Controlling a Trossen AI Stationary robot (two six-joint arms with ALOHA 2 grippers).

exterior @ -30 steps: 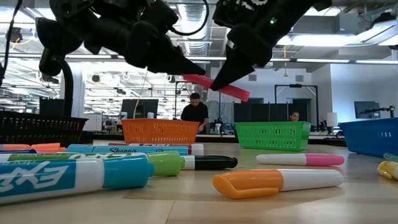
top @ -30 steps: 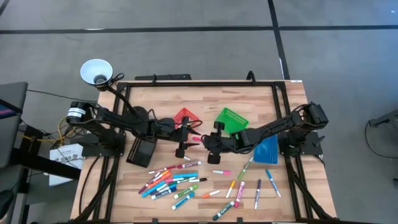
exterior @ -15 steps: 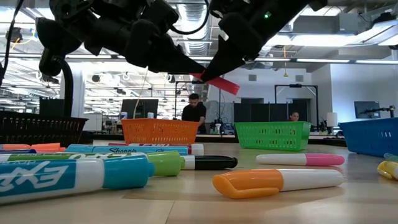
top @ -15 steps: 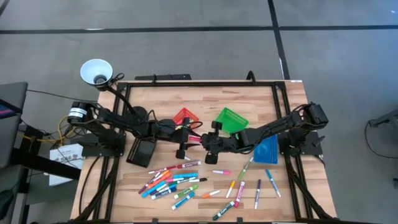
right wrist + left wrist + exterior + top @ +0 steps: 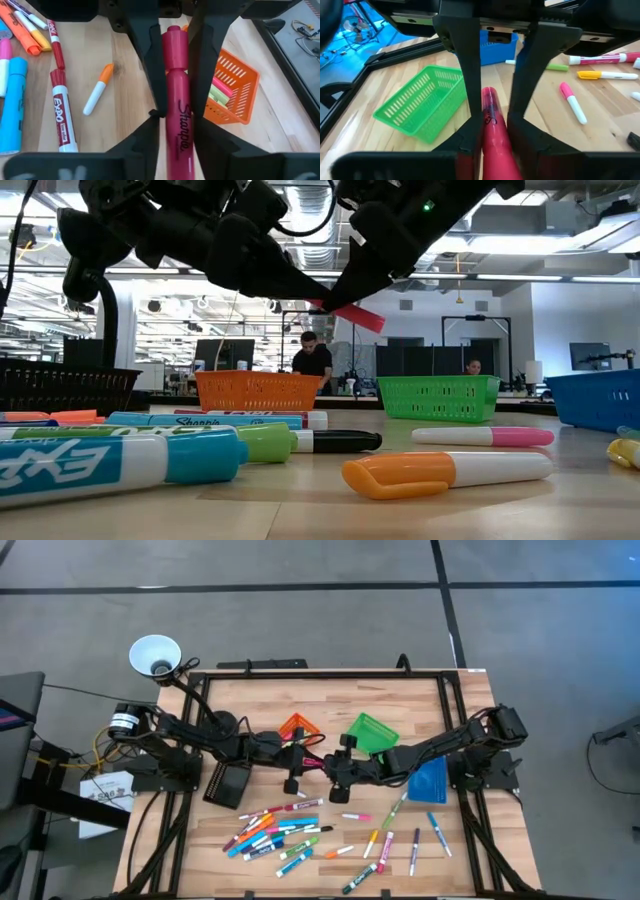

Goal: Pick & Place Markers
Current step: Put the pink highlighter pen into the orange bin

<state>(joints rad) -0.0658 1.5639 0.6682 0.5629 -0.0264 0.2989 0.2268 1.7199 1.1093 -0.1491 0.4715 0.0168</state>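
Both grippers are meeting mid-table, above the wood — the left gripper (image 5: 307,757) is pinching one pink marker (image 5: 176,95) and the right gripper has opened around it, the orange bin (image 5: 233,89) at twelve o'clock. It's slim, capped, "Sharpie" running along its barrel; a red "EXPO" marker (image 5: 61,115) is lying below.

1. Even, bright overhead light falls on the wooden tabletop (image 5: 330,710); shadows there are soft and short.
2. At table height, ceiling lights (image 5: 560,277) glare while the arms are dark silhouettes.
3. Nearest markers (image 5: 120,460) and wrist-view fingers (image 5: 470,75) look blurred.
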